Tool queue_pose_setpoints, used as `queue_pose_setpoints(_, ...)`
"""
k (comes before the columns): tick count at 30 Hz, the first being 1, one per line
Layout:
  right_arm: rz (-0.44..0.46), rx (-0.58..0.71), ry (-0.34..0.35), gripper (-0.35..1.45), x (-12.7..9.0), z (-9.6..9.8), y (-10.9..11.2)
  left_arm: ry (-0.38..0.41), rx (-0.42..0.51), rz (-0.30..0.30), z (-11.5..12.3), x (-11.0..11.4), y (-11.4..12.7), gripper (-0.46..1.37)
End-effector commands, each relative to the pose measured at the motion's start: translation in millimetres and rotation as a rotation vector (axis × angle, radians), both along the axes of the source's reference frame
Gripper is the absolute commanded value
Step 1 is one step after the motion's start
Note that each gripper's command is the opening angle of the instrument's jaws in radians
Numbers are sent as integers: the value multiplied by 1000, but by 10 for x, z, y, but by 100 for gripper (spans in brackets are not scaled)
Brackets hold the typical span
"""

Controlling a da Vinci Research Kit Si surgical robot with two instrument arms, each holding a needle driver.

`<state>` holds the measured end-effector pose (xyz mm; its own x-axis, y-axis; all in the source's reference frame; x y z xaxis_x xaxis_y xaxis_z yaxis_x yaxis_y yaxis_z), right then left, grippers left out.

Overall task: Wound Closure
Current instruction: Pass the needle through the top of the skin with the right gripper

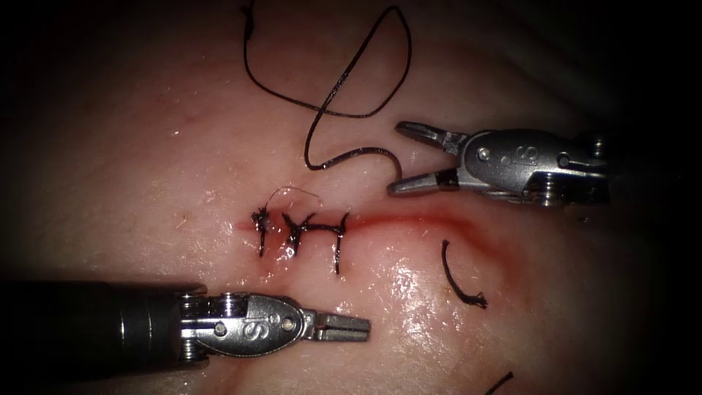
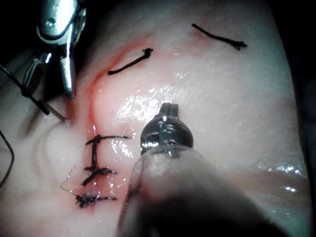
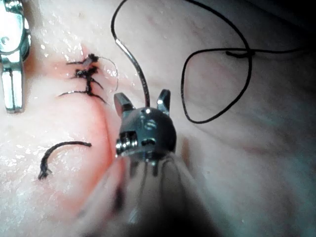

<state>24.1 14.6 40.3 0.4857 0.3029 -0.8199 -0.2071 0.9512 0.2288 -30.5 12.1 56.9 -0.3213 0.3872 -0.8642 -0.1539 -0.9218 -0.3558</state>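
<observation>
The curved needle (image 1: 365, 151) is pictured lying on the tissue (image 1: 146, 146) above the cut (image 1: 417, 218), ungripped, at the spread fingers of the right tool (image 1: 396, 159). The left tool (image 1: 363, 328) (fingers closed, nothing held) is seen below the stitches (image 1: 301, 231). Looped thread (image 1: 398, 66) and a cut end of thread (image 1: 457, 278) are seen nearby.

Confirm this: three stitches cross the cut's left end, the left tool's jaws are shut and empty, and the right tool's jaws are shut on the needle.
Wrong on the right tool: the endoscope view shows its jaws open, holding nothing, with the needle lying between them. The stitches and left tool are as stated.
</observation>
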Motion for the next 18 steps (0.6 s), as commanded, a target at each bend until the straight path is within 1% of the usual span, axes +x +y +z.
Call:
queue_pose_setpoints(1, 1, 0, -1, 83, 0, -1, -1, 1, 0, 0, 0, 0, 0, -35)
queue_pose_setpoints(4, 6, 2, -7, 89, 3, -6, -1, 5, -5, -1, 0, -1, 0, -35)
queue_pose_setpoints(7, 10, -25, -24, 95, 7, -11, 0, 8, -5, -3, 0, -1, 0, -35)
queue_pose_setpoints(11, 7, -99, -71, 92, 17, -19, -2, 23, -4, -13, 0, -1, 0, -35)
queue_pose_setpoints(16, 5, -185, -117, 90, 27, -23, -7, 40, -3, -28, 0, -1, 1, -35)
queue_pose_setpoints(18, -3, -229, -147, 86, 32, -25, -11, 44, -3, -30, 0, -1, 0, -35)
